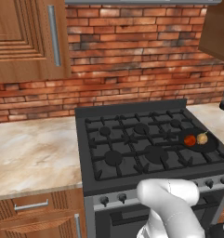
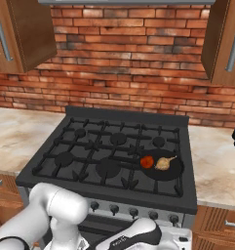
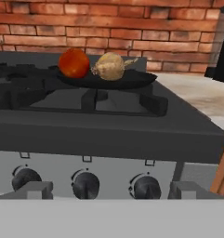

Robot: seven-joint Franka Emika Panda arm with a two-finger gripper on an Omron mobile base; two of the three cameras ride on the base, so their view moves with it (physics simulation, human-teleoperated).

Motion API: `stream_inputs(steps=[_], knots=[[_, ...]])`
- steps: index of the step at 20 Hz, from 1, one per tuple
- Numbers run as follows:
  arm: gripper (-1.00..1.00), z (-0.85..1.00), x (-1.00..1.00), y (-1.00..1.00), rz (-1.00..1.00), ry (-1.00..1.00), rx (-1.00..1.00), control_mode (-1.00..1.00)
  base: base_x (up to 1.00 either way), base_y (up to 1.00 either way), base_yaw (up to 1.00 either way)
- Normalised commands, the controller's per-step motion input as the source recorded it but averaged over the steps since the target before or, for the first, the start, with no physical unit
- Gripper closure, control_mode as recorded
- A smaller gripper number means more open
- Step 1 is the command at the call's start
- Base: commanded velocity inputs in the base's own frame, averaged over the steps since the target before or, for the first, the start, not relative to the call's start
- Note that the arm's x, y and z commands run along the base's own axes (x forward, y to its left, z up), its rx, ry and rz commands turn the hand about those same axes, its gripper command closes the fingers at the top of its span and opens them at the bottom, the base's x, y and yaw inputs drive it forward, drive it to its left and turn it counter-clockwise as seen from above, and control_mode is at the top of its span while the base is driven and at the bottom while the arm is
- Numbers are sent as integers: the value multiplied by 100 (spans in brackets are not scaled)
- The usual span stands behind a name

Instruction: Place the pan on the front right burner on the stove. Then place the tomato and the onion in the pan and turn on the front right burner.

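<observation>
pan point(image 3: 106, 79) sits on the front right burner of the stove point(image 3: 108, 128), above and ahead of the pincer point(image 3: 106, 191), with tomato point(image 3: 74, 63) and onion point(image 3: 109, 66) touching inside it. we judge only the ignition step is left. pincer is spread wide, empty, level with the knob row. next: centre on the right-hand knob point(image 3: 147, 187), close, twist.

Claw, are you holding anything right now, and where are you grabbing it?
Nothing is held. The claw is open in front of the stove's knobs, touching none, while the tomato and onion sit in the pan.
</observation>
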Motion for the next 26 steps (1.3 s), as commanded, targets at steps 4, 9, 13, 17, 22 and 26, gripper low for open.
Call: stream_inputs(steps=[4,9,13,17,22,26], knots=[[-100,-14,15,-8,1,0,0,-100,0,0,0],[-100,-18,18,-15,1,0,0,-100,0,0,0],[-100,-20,8,-16,1,0,0,-100,0,0,0],[-100,-20,11,-12,0,0,0,-100,0,0,0],[-100,-19,17,-2,0,0,0,-100,0,0,0],[-100,-17,16,-7,0,0,0,-100,0,0,0]])
